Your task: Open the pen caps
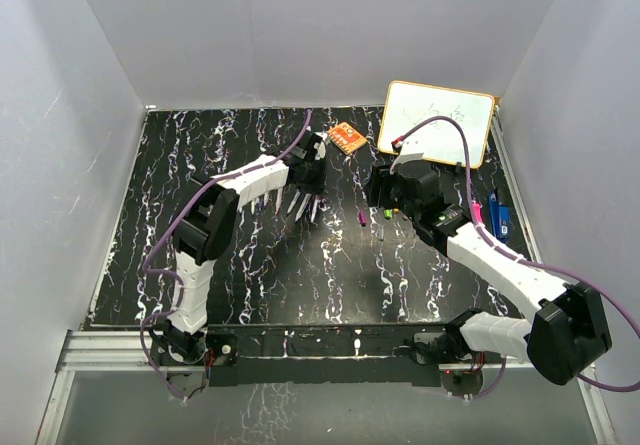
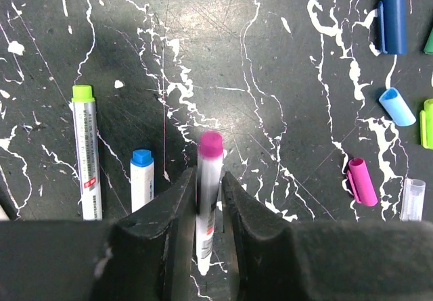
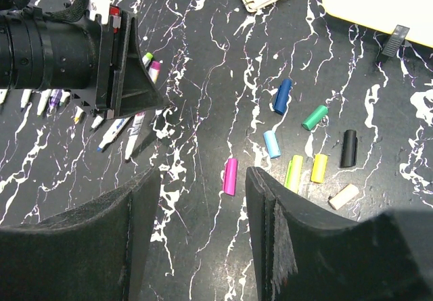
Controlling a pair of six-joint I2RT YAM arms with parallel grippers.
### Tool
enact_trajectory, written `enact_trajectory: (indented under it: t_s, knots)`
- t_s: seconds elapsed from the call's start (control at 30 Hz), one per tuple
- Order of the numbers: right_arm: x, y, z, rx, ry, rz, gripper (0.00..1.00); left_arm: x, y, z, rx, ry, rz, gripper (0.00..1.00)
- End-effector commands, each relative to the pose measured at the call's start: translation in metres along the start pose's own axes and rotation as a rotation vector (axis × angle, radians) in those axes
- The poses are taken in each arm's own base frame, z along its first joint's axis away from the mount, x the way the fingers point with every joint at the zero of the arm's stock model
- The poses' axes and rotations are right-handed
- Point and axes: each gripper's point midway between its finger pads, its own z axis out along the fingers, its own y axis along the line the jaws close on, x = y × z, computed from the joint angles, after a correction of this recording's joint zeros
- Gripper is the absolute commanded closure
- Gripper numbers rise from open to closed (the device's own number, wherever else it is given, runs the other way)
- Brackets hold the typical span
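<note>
Left hand (image 2: 208, 179) flanks the pink marker (image 2: 210, 152), grip unclear; right hand (image 3: 203, 172) hangs open, empty. Loosely held, the marker may slip and roll.

Eight loose pen caps (image 3: 318, 168) lying flat, magenta cap (image 3: 231, 176) alone at left, dark blue cap (image 3: 282, 96) and green cap (image 3: 314, 117) farthest back, black cap (image 3: 348, 148) at right.

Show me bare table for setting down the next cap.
Free: the wide stretch of table left of the left arm, and the near middle between both arms. Crowded: the pen row, the loose caps by the right gripper.
</note>
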Motion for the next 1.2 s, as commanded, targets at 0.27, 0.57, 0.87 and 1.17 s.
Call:
enact_trajectory:
  t_s: [0.27, 0.57, 0.87, 1.17]
  knots:
    - [-0.021, 0.003, -0.006, -0.016, -0.078, 0.004, 0.49, -0.002, 0.003, 0.004, -0.028, 0.01, 0.012, 0.75]
    - [-0.015, 0.006, -0.001, -0.032, -0.05, 0.003, 0.49, -0.023, 0.002, -0.02, -0.05, -0.07, 0.008, 0.73]
    - [0.025, 0.023, 0.023, -0.123, 0.131, -0.024, 0.45, -0.052, -0.013, -0.08, 0.011, -0.262, -0.025, 0.73]
    - [0.027, 0.027, 0.027, -0.138, 0.139, -0.002, 0.44, -0.067, -0.027, -0.171, 0.122, -0.53, -0.072, 0.43]
